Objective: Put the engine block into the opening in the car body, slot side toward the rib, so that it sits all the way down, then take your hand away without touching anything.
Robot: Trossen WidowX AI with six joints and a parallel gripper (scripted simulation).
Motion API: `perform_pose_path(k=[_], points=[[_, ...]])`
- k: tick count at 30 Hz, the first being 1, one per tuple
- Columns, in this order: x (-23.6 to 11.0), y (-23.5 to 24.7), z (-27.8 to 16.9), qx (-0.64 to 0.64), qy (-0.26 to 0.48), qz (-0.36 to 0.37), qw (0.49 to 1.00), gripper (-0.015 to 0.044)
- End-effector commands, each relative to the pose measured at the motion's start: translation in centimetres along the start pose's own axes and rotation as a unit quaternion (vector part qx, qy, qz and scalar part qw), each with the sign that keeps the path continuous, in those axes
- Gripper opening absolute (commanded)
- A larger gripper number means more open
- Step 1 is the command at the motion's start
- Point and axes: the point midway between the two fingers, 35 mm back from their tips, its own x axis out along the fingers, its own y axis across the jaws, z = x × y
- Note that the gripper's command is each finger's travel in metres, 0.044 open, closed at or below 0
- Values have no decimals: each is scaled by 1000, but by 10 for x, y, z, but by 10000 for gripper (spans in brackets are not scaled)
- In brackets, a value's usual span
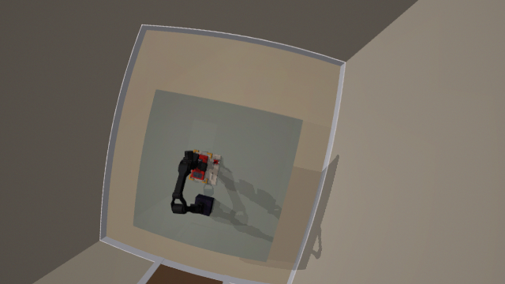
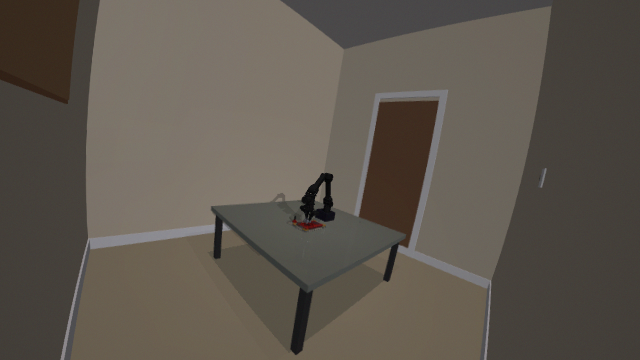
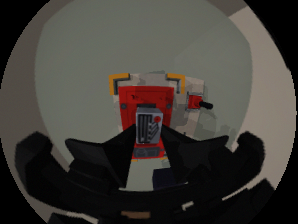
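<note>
The gripper (image 3: pixel 149 137) is partly closed on the engine block (image 3: pixel 149 124), a small grey boxy piece with a ribbed face. Directly beneath it sits the flat red car body (image 3: pixel 136 104) with yellow corner brackets, resting on a mottled beige base plate on the smooth grey table (image 3: pixel 87 50).

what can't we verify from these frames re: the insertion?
- Seating depth of the engine block in the car body: wrist view looks straight down, so height is lost.
- Slot and rib: blurred in the wrist view, too small in top and exterior.
- Fingertip contact: gripper fingers merge into dark blur.
- Car body in top view: arm covers its left part.
</note>
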Motion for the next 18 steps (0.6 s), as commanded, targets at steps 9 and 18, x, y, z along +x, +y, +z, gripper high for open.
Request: perform_pose_path(k=[9,18], points=[[0,1,0,44,1,3,999,158],[0,1,0,-83,0,3,997,158]])
